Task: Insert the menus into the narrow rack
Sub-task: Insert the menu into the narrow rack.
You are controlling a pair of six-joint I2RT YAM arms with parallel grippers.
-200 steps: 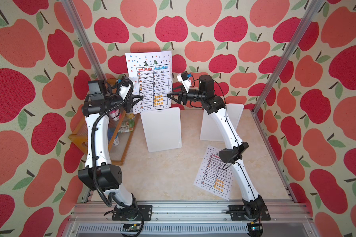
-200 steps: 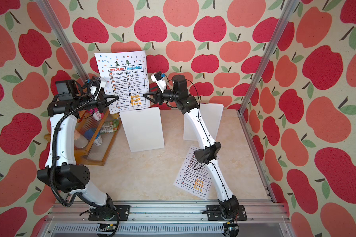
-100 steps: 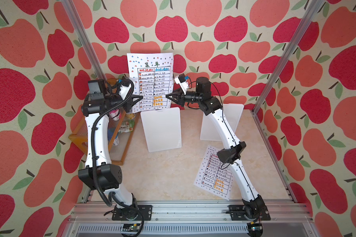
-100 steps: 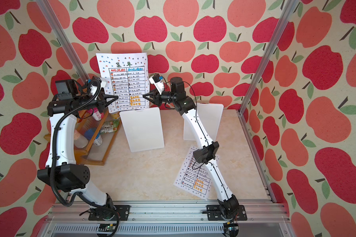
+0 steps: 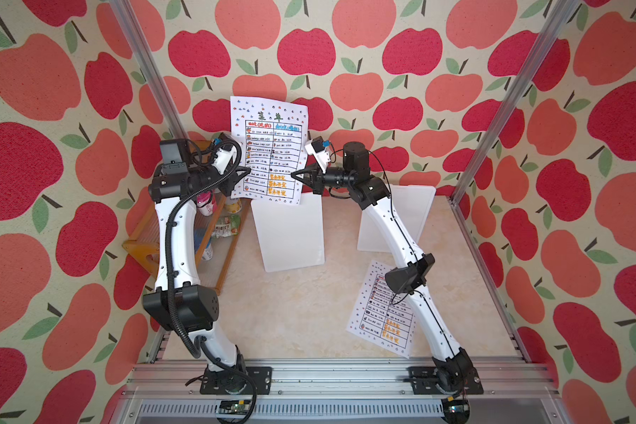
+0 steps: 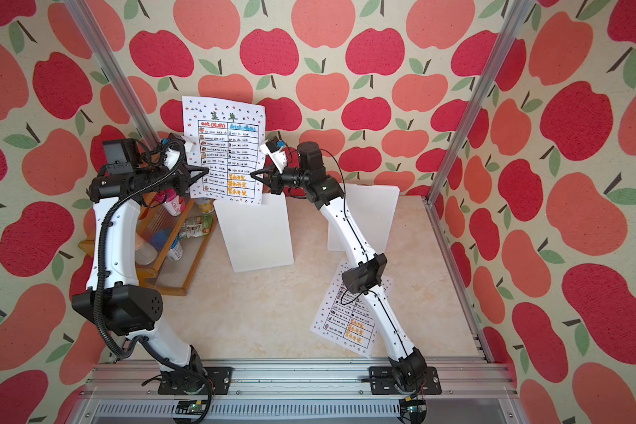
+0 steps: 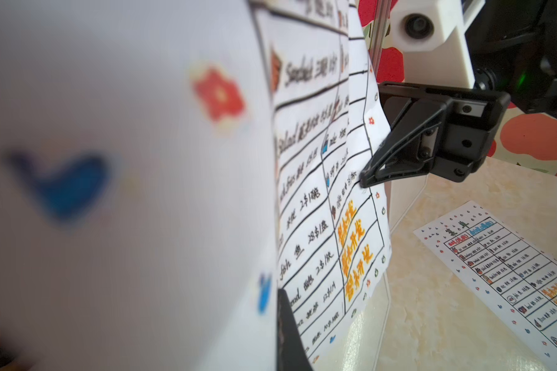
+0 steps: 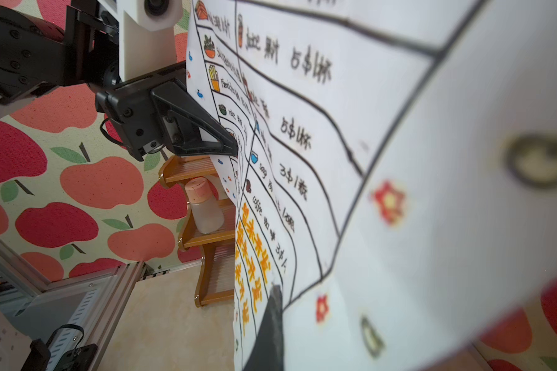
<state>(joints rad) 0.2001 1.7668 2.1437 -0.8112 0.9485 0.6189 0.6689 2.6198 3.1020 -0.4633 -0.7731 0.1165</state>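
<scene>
One menu (image 5: 272, 147) (image 6: 228, 147) hangs upright in the air at the back, held from both sides. My left gripper (image 5: 248, 170) (image 6: 206, 170) is shut on its left edge, and my right gripper (image 5: 293, 173) (image 6: 253, 173) is shut on its right edge. The sheet's lower edge hangs just over a white upright rack (image 5: 291, 235) (image 7: 377, 321) in the middle. A second white rack (image 5: 397, 220) stands at the back right; I cannot tell which is the narrow one. Another menu (image 5: 382, 315) (image 7: 502, 266) lies flat at the front right, partly under my right arm.
A wooden shelf (image 5: 144, 235) (image 8: 206, 237) with bottles stands against the left wall, behind my left arm. Metal frame posts (image 5: 492, 121) rise at the back corners. An aluminium rail (image 5: 327, 374) runs along the front edge.
My right gripper moved left to the held menu's right edge and closed on it. The left gripper kept its grip and place.
</scene>
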